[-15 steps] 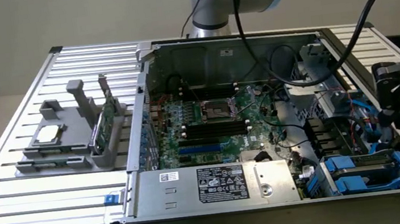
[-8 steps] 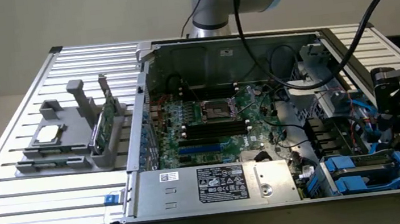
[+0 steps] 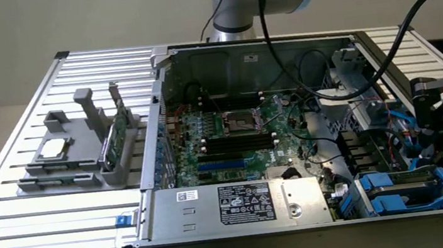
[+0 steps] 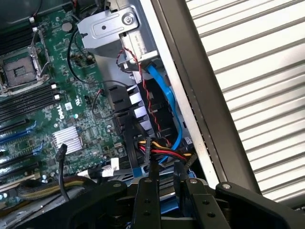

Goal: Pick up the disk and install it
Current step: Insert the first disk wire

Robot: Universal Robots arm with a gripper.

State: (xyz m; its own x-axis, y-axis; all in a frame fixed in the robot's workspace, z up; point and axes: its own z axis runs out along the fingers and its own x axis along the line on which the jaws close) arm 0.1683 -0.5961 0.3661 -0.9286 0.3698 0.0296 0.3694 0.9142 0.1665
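The tool, narrowed, is holding nothing and hangs over the drive bays inside the computer case.

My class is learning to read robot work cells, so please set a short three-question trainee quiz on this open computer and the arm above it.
1. True or false: the computer case lies open, with its motherboard showing.
2. The gripper hangs: A) over the middle of the motherboard; B) over the drive bays at the case's end on the exterior view's right; C) outside the case altogether.
3. What colour is the flat cable that runs beside the drive bays?
Key: 1 true; 2 B; 3 blue.
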